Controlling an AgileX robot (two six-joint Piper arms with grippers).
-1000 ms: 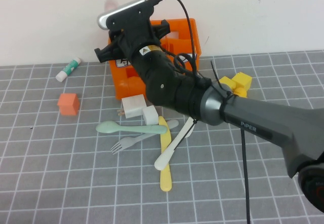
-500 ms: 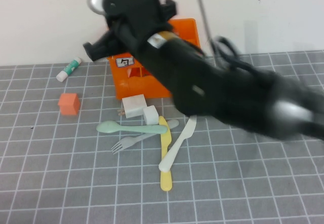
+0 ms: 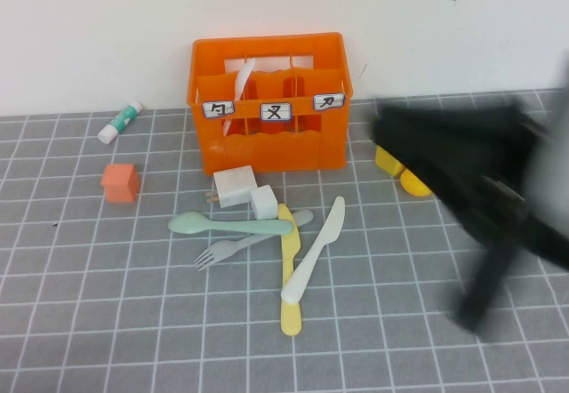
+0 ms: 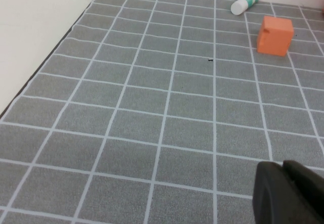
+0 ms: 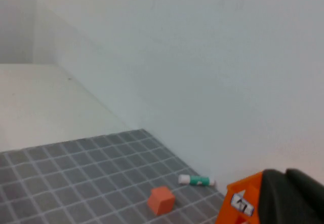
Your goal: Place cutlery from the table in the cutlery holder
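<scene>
Since the earlier frames the right arm has swung away from the cutlery holder (image 3: 269, 102) and now shows as a dark blur at the right of the high view; the right gripper (image 3: 418, 135) is smeared by motion, so whether its jaws are spread or pressed together cannot be told. Holder stands uncovered at upper centre against the wall, three white labels across its front, with a pale utensil (image 3: 238, 91) leaning in its left compartment. On the table (image 3: 107, 304), in front of the holder: two white cubes (image 3: 235, 186) side by side, touching the cutlery pile below. Mint green spoon (image 3: 229, 225) lies flat, bowl to the left; grey fork (image 3: 240, 244) just beneath it, tines lower left. Yellow knife (image 3: 290, 277) runs downward at centre, white knife (image 3: 314, 249) crosses over it diagonally. Orange cube (image 3: 119, 182) sits apart at left; green-capped tube (image 3: 120, 122) near the wall, upper left. Yellow blocks (image 3: 404, 176) partly hidden behind the arm. Left gripper (image 4: 291, 193) hangs over bare tiles in the lower right of its wrist view; its jaws are closed.
</scene>
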